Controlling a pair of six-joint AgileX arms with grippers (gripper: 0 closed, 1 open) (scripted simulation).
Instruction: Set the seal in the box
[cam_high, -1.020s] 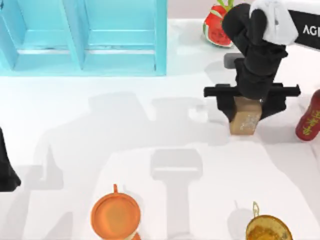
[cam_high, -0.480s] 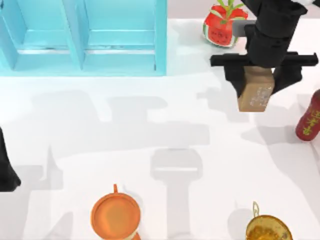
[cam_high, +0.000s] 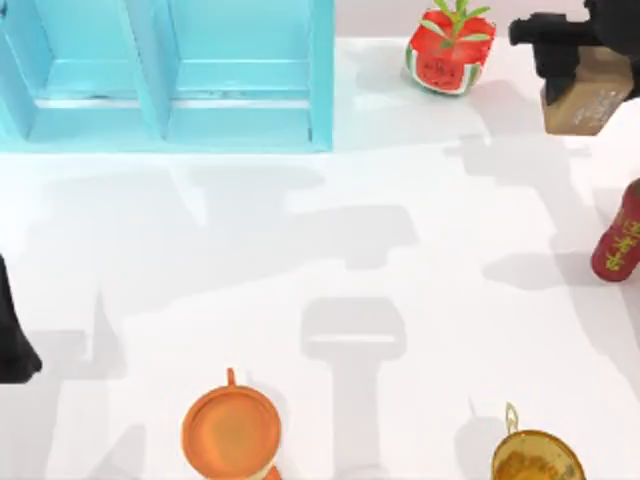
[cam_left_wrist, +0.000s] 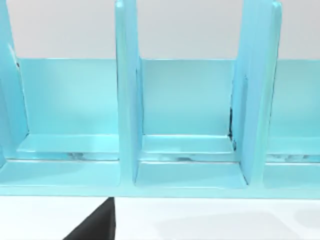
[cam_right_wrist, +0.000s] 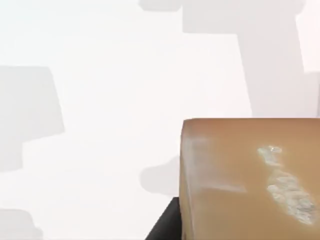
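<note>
In the top view you see your right gripper (cam_high: 580, 62) at the upper right corner of the frame, its black body cut off by the top edge. Its fingers are clamped on the seal (cam_high: 585, 100), which hangs tilted below them, the face with whitish markings turned toward the camera. The seal is held off the white table (cam_high: 330, 280), just right of the watermelon pot (cam_high: 447, 52) and above the red bottle (cam_high: 620, 235) at the right edge. The blue box (cam_high: 165, 75) fills the upper left, well apart from the seal. Your left arm (cam_high: 12, 330) sits parked at the left edge, a black shape; you cannot tell how its fingers stand. An orange pan (cam_high: 230, 432) and a golden bowl (cam_high: 538, 460) lie along the bottom edge.

In the left wrist view you look into the box (cam_left_wrist: 185, 100): upright blue dividers and open compartments, with a black part of the arm at the bottom left.

In the right wrist view the seal (cam_right_wrist: 250, 180) takes the lower right of the frame, tan with pale marks, above the table (cam_right_wrist: 125, 75).
</note>
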